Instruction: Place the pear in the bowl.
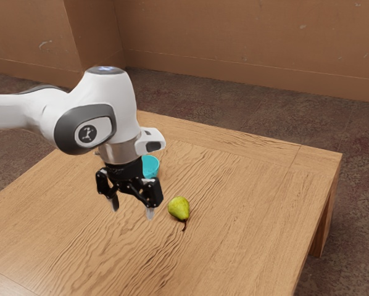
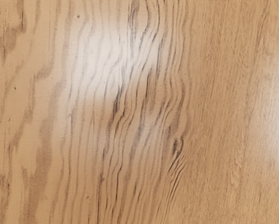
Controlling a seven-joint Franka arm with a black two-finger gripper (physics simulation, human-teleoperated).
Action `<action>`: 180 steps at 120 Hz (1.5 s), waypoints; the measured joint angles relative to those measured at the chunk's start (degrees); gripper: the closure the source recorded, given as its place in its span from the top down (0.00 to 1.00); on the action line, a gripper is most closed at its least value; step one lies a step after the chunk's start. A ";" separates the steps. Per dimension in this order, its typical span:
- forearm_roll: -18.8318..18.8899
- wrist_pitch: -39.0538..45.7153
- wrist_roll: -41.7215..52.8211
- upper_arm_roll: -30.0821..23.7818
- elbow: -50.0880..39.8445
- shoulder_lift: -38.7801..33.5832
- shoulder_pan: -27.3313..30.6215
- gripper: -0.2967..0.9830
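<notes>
My gripper (image 1: pixel 132 213) hangs above the table in the exterior view, its two fingers apart with nothing between them. A green pear (image 1: pixel 179 208) lies on the wood toward the exterior view's right of the gripper, its dark stem pointing toward that view's lower edge. The turquoise bowl (image 1: pixel 150 166) stands behind the gripper, partly hidden by the hand. Bare wood grain of the tabletop (image 2: pixel 144 112) lies under the hand in the wrist view.
The wooden table (image 1: pixel 252 185) has its far edge and one corner toward the exterior view's right, with a leg (image 1: pixel 321 228) below. Brown walls (image 1: pixel 246 37) rise beyond the dark floor.
</notes>
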 joint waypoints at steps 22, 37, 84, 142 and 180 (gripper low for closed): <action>-2.24 7.86 -4.15 -0.61 -6.31 0.18 -0.06 0.77; -2.80 12.44 -6.13 -0.55 -5.78 4.23 -0.08 0.77; -3.01 20.67 -6.64 3.26 1.67 18.82 0.74 0.77; -3.01 24.10 -2.00 7.73 13.31 30.43 0.54 0.77; -3.07 24.24 1.77 7.88 19.33 37.31 0.69 0.77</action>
